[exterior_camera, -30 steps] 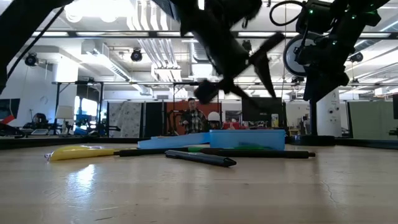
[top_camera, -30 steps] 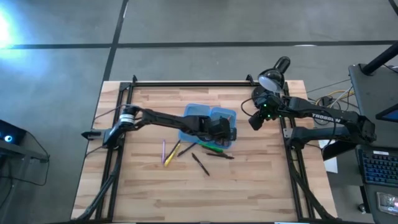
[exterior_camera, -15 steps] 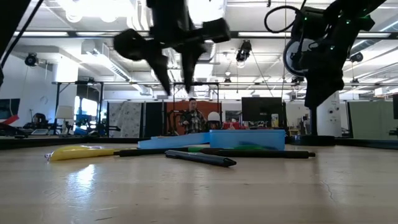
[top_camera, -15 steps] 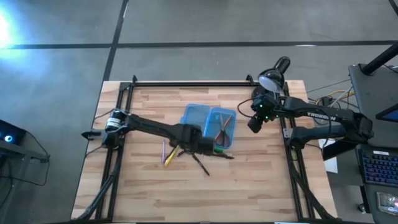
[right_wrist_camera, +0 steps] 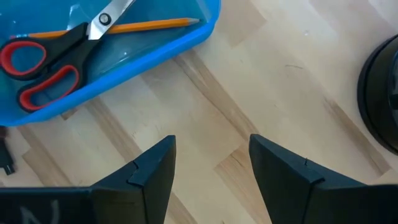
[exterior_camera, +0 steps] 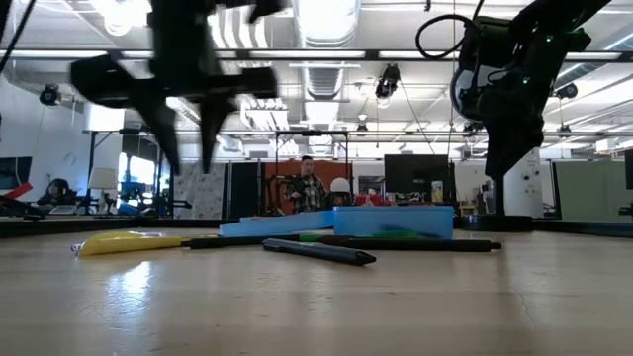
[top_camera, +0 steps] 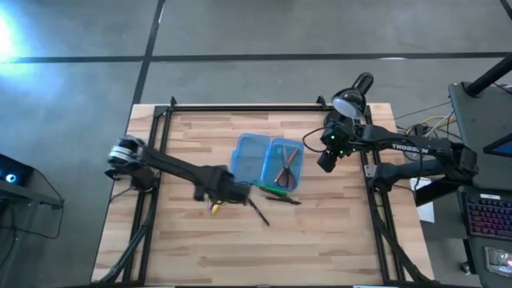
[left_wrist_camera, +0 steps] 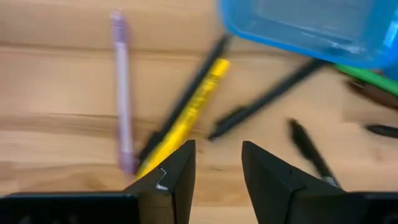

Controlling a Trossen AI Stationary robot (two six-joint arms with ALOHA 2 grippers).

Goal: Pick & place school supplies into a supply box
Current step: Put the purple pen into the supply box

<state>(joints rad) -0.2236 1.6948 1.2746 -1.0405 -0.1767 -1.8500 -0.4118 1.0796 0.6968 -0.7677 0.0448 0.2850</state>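
The right gripper (right_wrist_camera: 211, 171) is hovering over bare wooden table (right_wrist_camera: 261, 93), its two dark fingers (right_wrist_camera: 146, 171) spread apart with nothing between them. Beyond them, a blue plastic box (right_wrist_camera: 143, 53) is lying on the wood, holding red-handled scissors (right_wrist_camera: 46, 59) and an orange pencil (right_wrist_camera: 118, 27) beside them. A dark round object (right_wrist_camera: 379, 99) is sitting at the picture's edge.

The translucent blue two-halved plastic supply box (top_camera: 268, 162) lies at the wooden table's (top_camera: 320, 232) centre, with the red-handled scissors (top_camera: 285, 170) and an orange-brown pencil (right_wrist_camera: 134, 26) in its 3 o'clock half; the loose pens (top_camera: 258, 210) lie on the table at 6 to 7 o'clock of it
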